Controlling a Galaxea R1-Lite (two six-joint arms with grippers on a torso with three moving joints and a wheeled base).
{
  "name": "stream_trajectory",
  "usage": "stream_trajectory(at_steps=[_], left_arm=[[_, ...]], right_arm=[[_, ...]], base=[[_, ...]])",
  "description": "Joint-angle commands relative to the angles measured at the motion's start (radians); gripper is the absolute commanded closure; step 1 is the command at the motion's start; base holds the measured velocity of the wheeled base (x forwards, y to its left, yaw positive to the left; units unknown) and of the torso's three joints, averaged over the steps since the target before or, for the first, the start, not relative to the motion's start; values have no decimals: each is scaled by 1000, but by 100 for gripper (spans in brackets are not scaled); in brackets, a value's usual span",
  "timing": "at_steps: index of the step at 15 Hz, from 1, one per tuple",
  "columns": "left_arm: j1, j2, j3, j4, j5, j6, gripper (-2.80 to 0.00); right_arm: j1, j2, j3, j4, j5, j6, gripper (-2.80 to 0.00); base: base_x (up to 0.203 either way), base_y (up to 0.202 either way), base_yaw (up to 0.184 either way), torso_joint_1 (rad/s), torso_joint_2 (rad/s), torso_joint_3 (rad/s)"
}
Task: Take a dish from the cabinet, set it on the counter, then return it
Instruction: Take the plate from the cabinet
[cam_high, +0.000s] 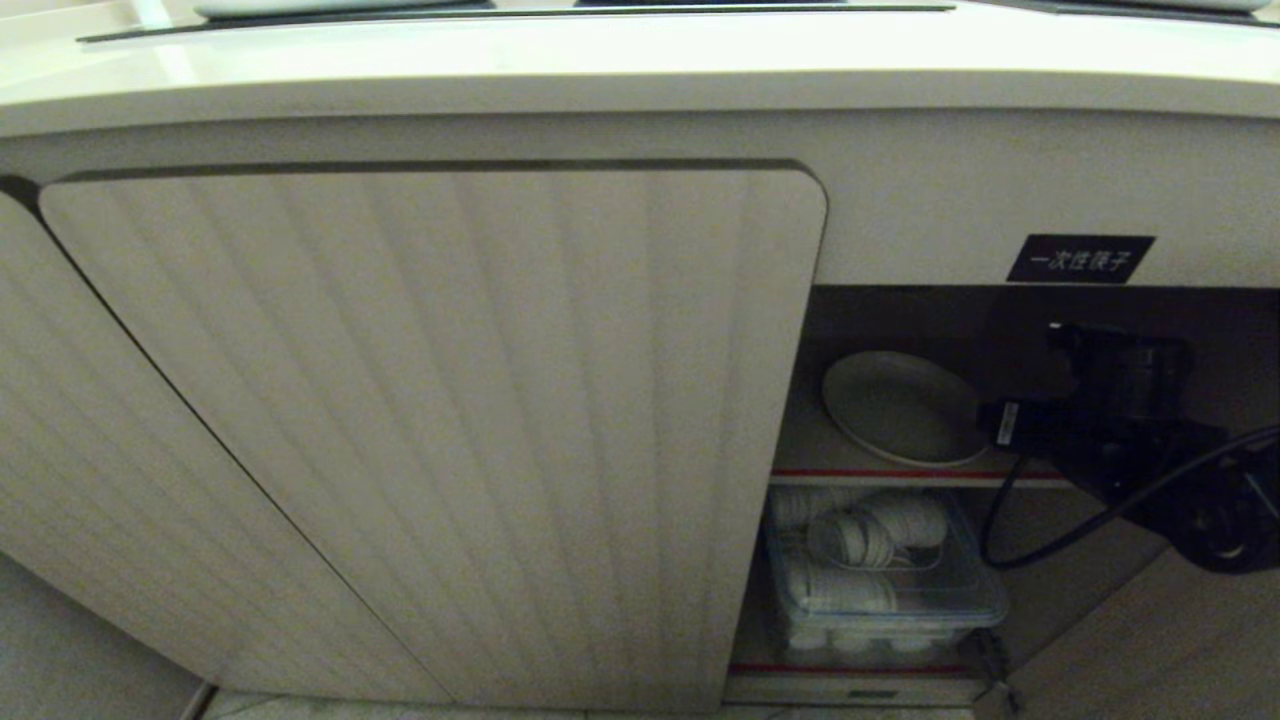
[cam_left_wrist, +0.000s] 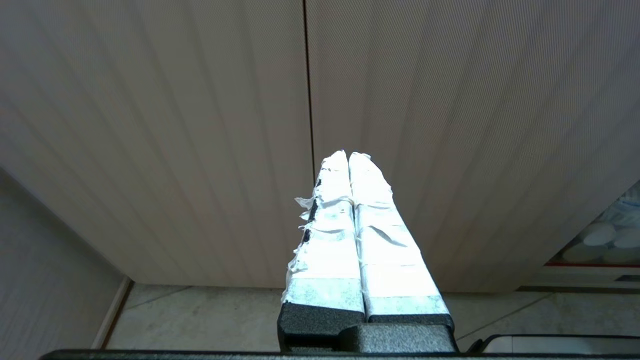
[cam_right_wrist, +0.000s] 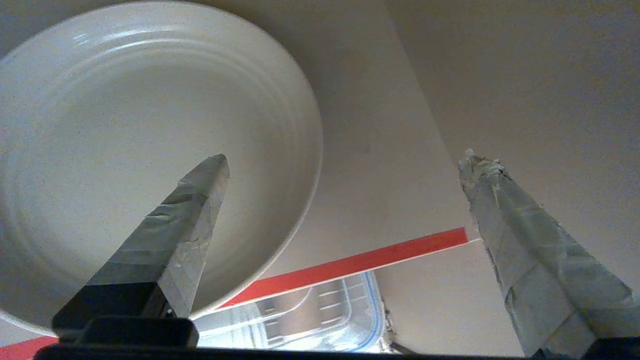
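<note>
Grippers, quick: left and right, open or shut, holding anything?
Left gripper: shut, empty, by the ribbed beige cabinet door.
Right gripper: open, holding nothing, at the round cream-beige dish on the cabinet's inner shelf.

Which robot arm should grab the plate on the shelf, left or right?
Right. The right gripper is open inside the cabinet beside the dish; the left gripper is shut, facing a closed door.

Black right arm (cam_high: 1120, 420), looped cable (cam_high: 1040, 540), white-taped fingers (cam_right_wrist: 525, 240).
</note>
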Motion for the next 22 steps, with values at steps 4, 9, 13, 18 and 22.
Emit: stream_trajectory(at_steps=[4, 9, 13, 18, 22], left_arm=[[0, 0, 0, 0, 0, 0, 0], [0, 0, 0, 0, 0, 0, 0], [0, 0, 0, 0, 0, 0, 0], [0, 0, 0, 0, 0, 0, 0], [0, 0, 0, 0, 0, 0, 0]], right_arm=[[23, 41, -2, -55, -2, 3, -280], [31, 82, -45, -61, -3, -2, -280], [28, 99, -46, -54, -3, -7, -280], [22, 102, -46, -45, -3, -9, -280], [19, 107, -58, -10, -3, -6, -280]], base=[[0, 0, 0, 0, 0, 0], [0, 0, 0, 0, 0, 0], [0, 0, 0, 0, 0, 0], [0, 0, 0, 0, 0, 0], [0, 0, 0, 0, 0, 0]])
